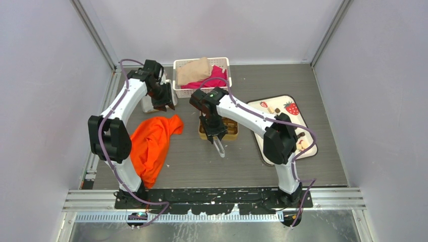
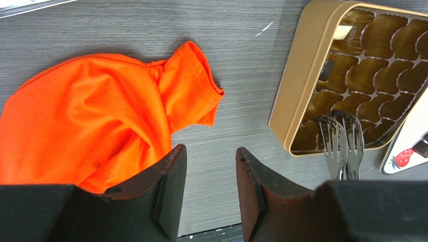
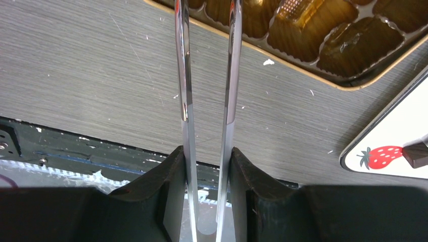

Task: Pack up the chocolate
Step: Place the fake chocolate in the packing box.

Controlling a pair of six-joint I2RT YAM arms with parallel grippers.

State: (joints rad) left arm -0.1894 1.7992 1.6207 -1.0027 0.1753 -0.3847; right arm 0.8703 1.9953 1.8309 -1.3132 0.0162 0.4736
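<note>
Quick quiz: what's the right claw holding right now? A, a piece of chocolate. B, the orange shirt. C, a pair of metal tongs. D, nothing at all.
C: the right claw pinches the two silvery arms of the metal tongs, whose tips reach over the gold tin.

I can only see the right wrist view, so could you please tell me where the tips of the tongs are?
Observer: The left wrist view shows the tongs with their tips over the corner compartments of the gold tin.
Operator: Thank you. What is the other arm doing?
Observer: The left gripper is open with nothing between its fingers, and an orange cloth lies close by.
Operator: Is there any chocolate on the tray?
Observer: Yes, the top view shows a few pieces of chocolate on the white tray.
</note>
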